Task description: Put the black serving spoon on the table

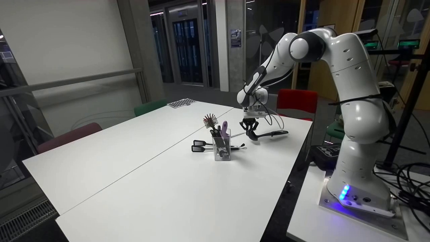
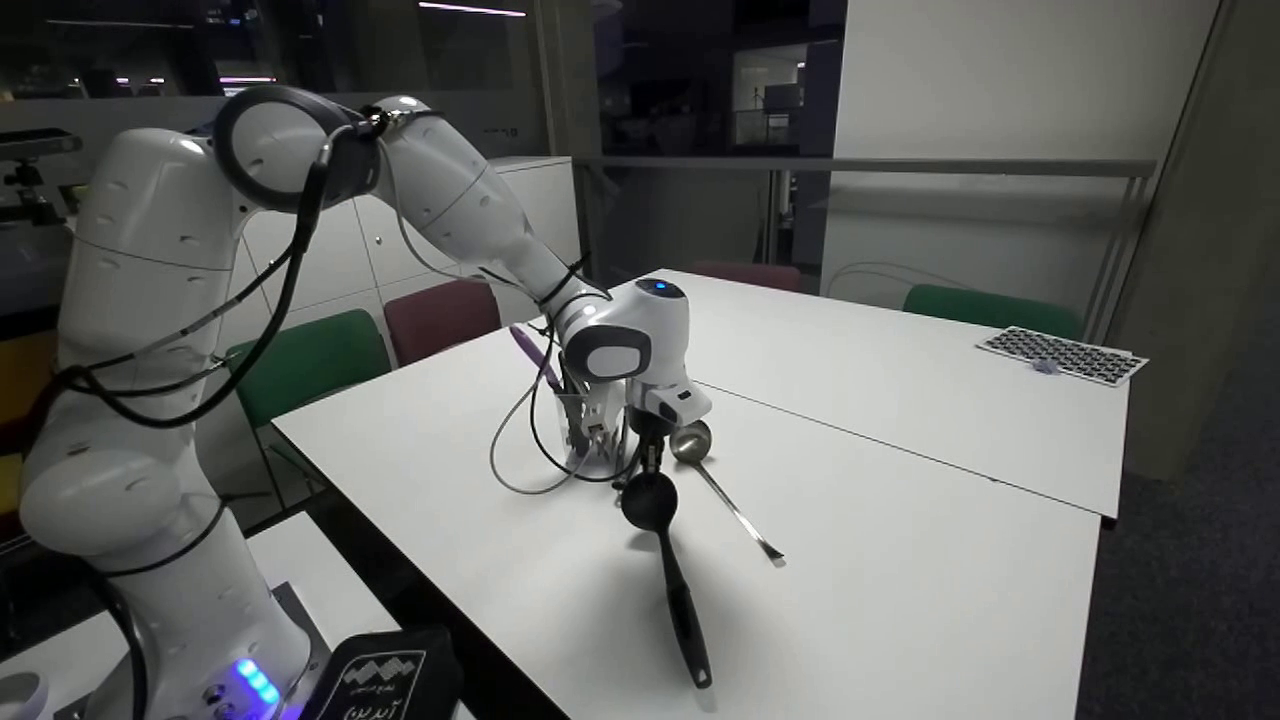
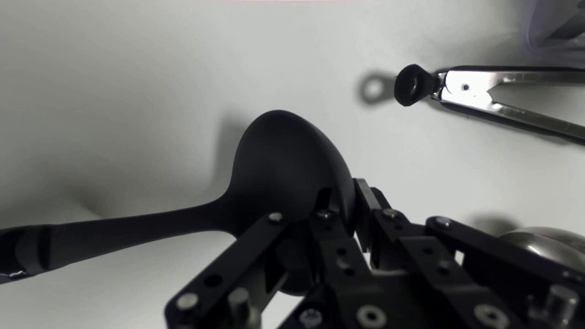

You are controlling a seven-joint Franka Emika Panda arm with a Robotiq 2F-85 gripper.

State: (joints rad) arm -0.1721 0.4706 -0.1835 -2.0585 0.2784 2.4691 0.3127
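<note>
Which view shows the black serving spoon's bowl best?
The wrist view: the bowl is close and large, with the gripper closed on its rim and hiding part. Both exterior views show it smaller, below the gripper, but with the whole handle, which the wrist view cuts off.

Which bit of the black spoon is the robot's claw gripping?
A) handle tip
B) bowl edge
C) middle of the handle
B: the wrist view shows the gripper closed across the bowl rim of the black serving spoon, one finger on either side.
</note>
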